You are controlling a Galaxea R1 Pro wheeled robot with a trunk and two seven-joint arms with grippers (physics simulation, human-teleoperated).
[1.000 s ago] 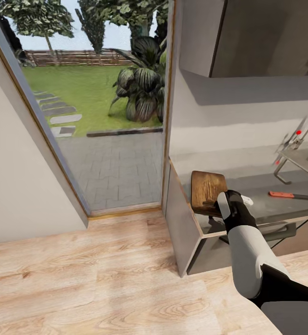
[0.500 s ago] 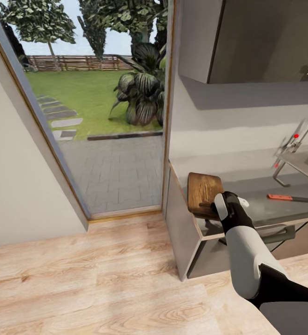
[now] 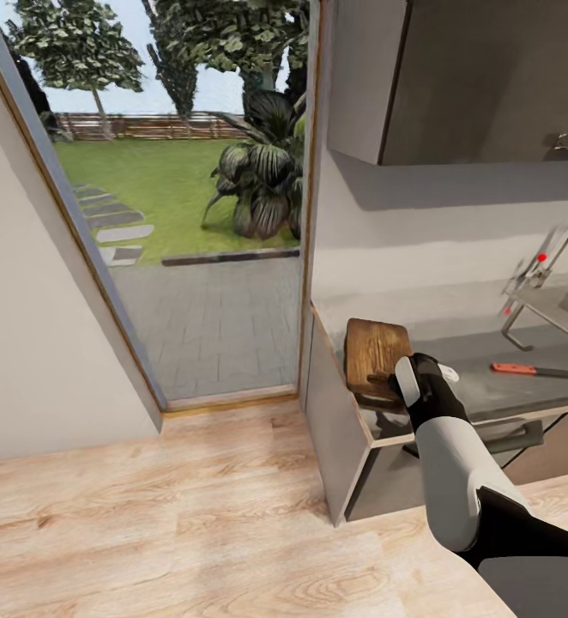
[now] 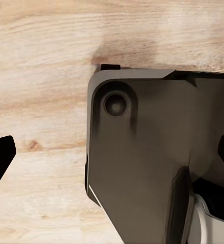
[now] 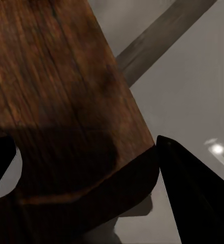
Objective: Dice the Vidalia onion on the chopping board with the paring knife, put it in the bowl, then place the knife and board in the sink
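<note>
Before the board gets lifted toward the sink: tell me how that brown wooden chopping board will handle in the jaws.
The dark-brown wooden chopping board looks rigid and probably won't flex. The right gripper grips its near end, so the far end may sag or swing. Its smooth grain could slip between the fingers.

Bare countertop (image 3: 464,348) between chopping board (image 3: 374,348) and paring knife (image 3: 533,370); wall cabinet (image 3: 456,77) overhead.

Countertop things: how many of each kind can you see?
chopping board: 1
paring knife: 1
tap with red dots: 1
Total: 3
</note>
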